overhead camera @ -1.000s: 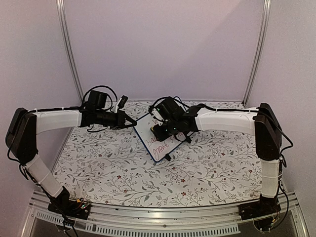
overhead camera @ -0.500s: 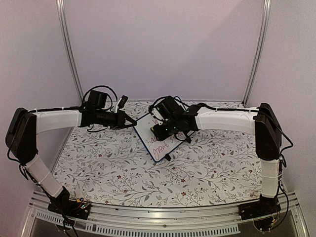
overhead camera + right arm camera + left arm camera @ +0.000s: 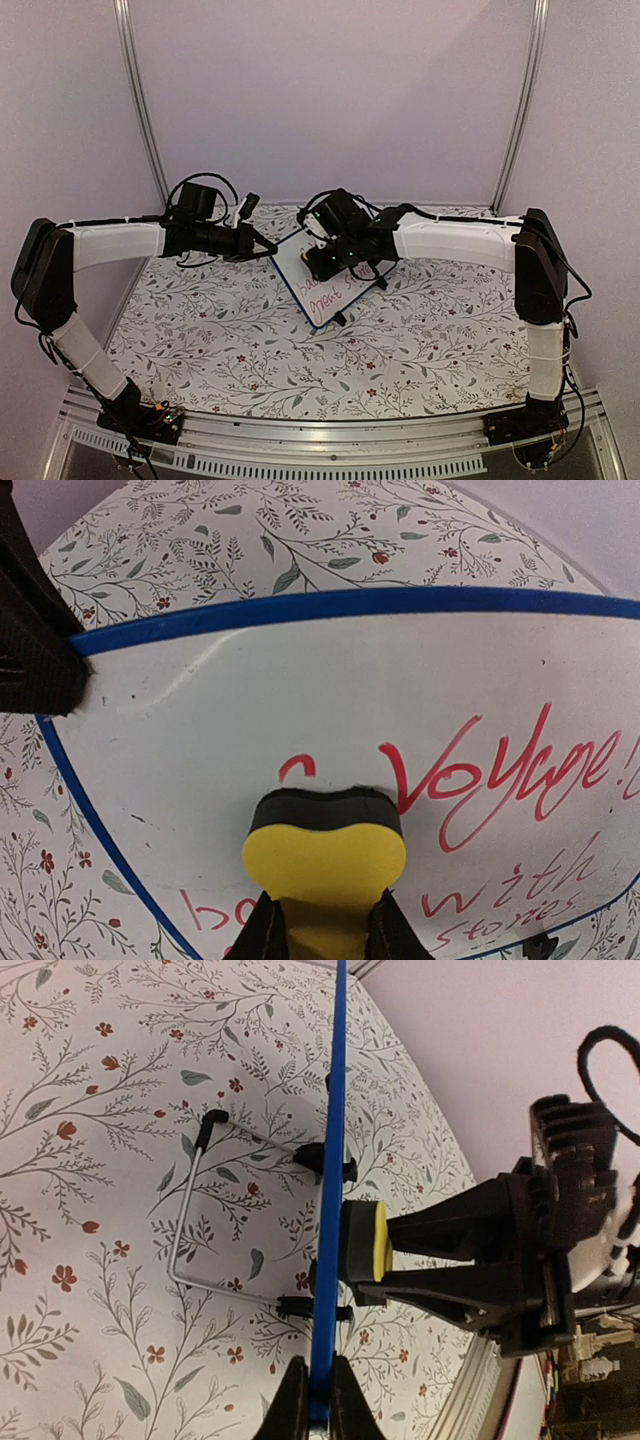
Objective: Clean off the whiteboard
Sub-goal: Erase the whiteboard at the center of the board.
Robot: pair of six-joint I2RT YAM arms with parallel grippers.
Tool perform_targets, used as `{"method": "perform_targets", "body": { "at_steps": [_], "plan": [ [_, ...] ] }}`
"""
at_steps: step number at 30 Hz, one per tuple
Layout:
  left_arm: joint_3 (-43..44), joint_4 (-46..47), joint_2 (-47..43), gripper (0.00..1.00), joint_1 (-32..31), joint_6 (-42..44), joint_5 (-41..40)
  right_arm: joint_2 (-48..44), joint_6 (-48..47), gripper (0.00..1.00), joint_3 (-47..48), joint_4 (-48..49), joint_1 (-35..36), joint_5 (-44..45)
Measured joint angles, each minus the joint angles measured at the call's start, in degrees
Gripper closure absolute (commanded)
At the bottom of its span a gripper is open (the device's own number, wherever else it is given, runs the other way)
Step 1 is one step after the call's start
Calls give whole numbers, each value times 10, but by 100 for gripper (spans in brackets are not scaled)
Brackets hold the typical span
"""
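Note:
The whiteboard [image 3: 322,298] stands tilted at the back middle of the table, with red writing on its lower part. In the left wrist view it shows edge-on as a blue frame [image 3: 331,1110]. My left gripper [image 3: 266,250] is shut on the board's frame edge [image 3: 320,1400]. My right gripper [image 3: 321,262] is shut on a yellow sponge eraser [image 3: 325,855]. The eraser's dark felt presses on the board face [image 3: 250,710], next to the red word "Voyage". The eraser also shows in the left wrist view [image 3: 366,1255]. The board's upper left area is wiped white.
A bent wire stand [image 3: 185,1220] props the board from behind on the floral tablecloth [image 3: 240,350]. Metal posts [image 3: 140,110] rise at the back corners, with walls behind. An aluminium rail [image 3: 320,440] runs along the near edge.
My right gripper has slid the eraser a little up and to the left across the board. The left arm and the board have not moved.

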Motion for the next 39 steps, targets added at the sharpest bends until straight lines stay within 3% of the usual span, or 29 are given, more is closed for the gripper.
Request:
{"method": "perform_targets", "body": {
  "at_steps": [24, 39],
  "plan": [
    [1, 1, 0, 95, 0, -2, 12, 18, -16, 79, 80, 14, -7, 7],
    [1, -3, 3, 95, 2, -2, 6, -16, -26, 79, -57, 63, 9, -23]
  ]
}}
